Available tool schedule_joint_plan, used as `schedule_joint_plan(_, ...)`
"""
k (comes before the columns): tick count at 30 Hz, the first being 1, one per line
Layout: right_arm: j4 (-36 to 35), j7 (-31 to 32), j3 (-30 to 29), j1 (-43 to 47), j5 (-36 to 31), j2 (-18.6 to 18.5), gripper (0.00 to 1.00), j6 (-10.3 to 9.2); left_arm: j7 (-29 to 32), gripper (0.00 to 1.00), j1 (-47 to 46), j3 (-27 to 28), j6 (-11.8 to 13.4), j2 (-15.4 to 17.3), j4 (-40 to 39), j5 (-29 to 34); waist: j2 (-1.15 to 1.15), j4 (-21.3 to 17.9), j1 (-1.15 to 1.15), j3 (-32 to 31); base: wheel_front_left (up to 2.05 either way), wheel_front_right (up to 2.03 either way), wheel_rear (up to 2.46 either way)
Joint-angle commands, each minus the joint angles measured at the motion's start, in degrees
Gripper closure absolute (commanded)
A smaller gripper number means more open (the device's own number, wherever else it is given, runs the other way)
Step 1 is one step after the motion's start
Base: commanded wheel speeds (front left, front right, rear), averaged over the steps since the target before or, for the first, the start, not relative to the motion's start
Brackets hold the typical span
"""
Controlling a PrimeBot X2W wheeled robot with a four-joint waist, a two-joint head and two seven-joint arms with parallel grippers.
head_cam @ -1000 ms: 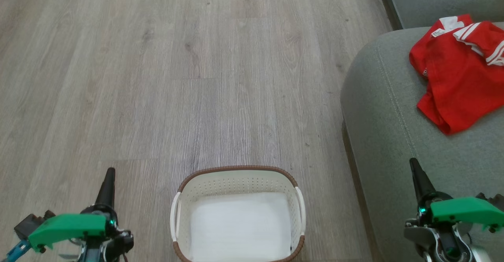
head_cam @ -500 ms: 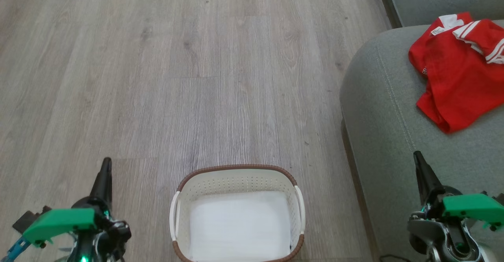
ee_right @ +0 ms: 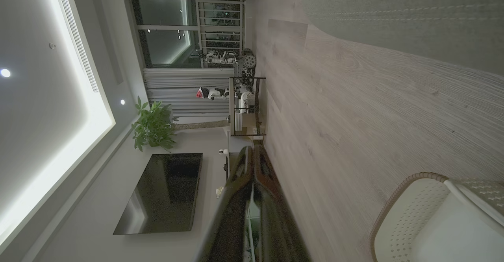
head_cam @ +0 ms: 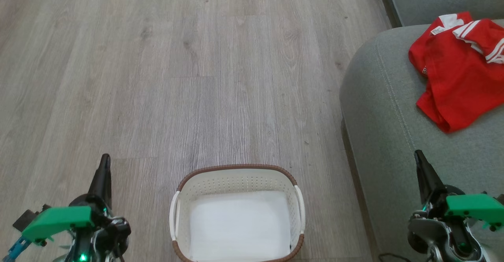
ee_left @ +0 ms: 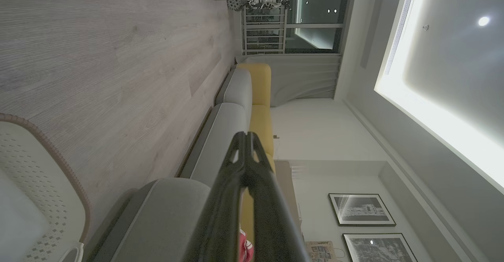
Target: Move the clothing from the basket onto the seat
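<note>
0 items sat in the basket (head_cam: 236, 168); the clothing (head_cam: 456, 77) lay on the seat (head_cam: 386, 108), right of it. The left gripper (head_cam: 104, 159) and right gripper (head_cam: 418, 155) flanked the basket, clenched empty. Best move was probably parking clear of its rim.

No text reads clearly: the white tag (head_cam: 437, 31) on the red clothing (head_cam: 456, 73) is too small to make out.
</note>
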Motion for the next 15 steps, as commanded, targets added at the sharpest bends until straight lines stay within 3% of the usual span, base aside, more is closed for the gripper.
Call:
schedule_joint_plan(1, -2.26, 0.33, 0.97, -3.17, 0.34, -0.14, 1.00, -0.01, 0.44, 1.00, -2.82, 2.08, -0.37, 0.44, -1.55, -0.14, 0.00, 0.00, 0.00, 0.00, 0.00, 0.00, 0.00)
schedule_joint_plan(15, -2.26, 0.33, 0.97, -3.17, 0.34, -0.14, 1.00, -0.01, 0.46, 1.00, -2.82, 2.10, -0.37, 0.42, -1.56, -0.12, 0.00, 0.00, 0.00, 0.00, 0.00, 0.00, 0.00)
